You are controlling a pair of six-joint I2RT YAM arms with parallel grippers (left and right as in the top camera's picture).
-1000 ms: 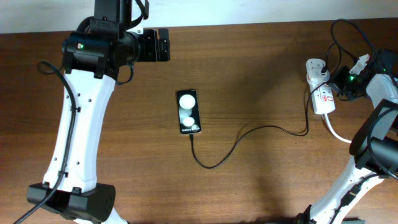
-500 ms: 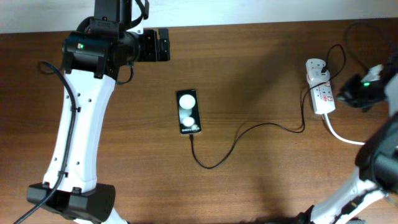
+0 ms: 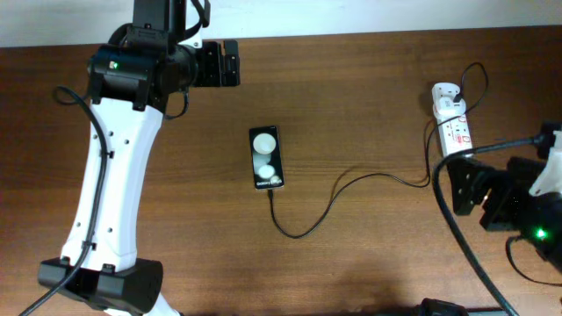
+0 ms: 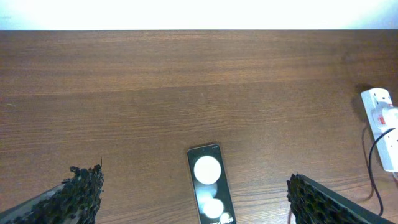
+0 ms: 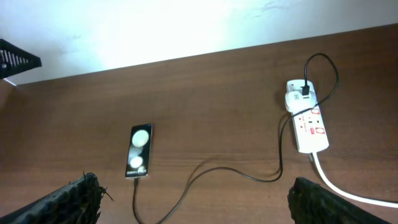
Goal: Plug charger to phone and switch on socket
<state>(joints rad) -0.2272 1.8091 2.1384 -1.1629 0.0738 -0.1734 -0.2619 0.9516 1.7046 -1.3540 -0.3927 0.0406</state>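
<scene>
**Cable looks mated — the switch is what's left**

The charger [image 3: 369, 179] is a thin, limp black lead. It is light and floppy, so I would only ever take it by the rigid connector tip [image 3: 270, 191], never mid-run. That tip sits at the lower end of the phone [image 3: 267, 158], apparently plugged in, though I can't confirm it is fully seated.

The phone lies flat mid-table, screen up. It is glossy and light and likely to skate if nudged, so I'd brace it by its long edges.

The lead curves right to the socket [image 3: 452, 123] near the table's [image 3: 369, 96] right edge, with a white adapter [image 3: 445, 92] at the socket's far end. The strip is light plastic — I judge its switch needs a straight-down press or the strip will skid. I can't read the switch position.

My right hand [image 5: 193, 180] hangs released near the strip. My left hand [image 3: 230, 63] is also spread and holds nothing, well back from the phone.
</scene>
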